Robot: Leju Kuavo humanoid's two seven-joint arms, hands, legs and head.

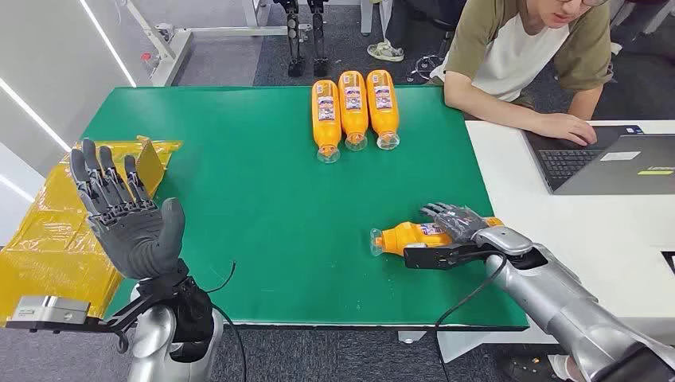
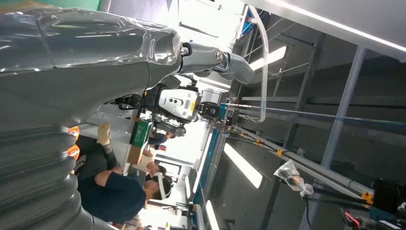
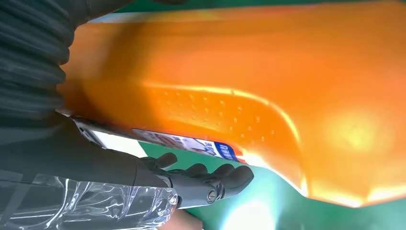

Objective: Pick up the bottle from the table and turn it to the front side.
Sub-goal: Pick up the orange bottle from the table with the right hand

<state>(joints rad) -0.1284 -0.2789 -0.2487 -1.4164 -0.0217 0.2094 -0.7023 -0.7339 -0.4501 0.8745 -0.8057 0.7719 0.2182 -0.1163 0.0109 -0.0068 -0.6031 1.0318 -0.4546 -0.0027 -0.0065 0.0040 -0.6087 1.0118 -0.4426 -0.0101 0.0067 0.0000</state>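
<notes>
One orange bottle [image 1: 407,236] lies on its side on the green tabletop [image 1: 255,199], near its right edge, with the right hand [image 1: 455,223] wrapped over its body; left hand [image 1: 127,211] raised, fingers spread, holding nothing; three more bottles [image 1: 354,111] lie far behind

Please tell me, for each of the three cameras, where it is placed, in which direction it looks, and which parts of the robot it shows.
Head view: high on the body, looking forward and down at the green table; both arms, raised left hand, right hand on the bottle.
Left wrist view: behind the left hand, facing up toward ceiling lights.
Right wrist view: behind the right hand, close against the bottle.
Shared: head and right wrist views both show that bottle.
</notes>
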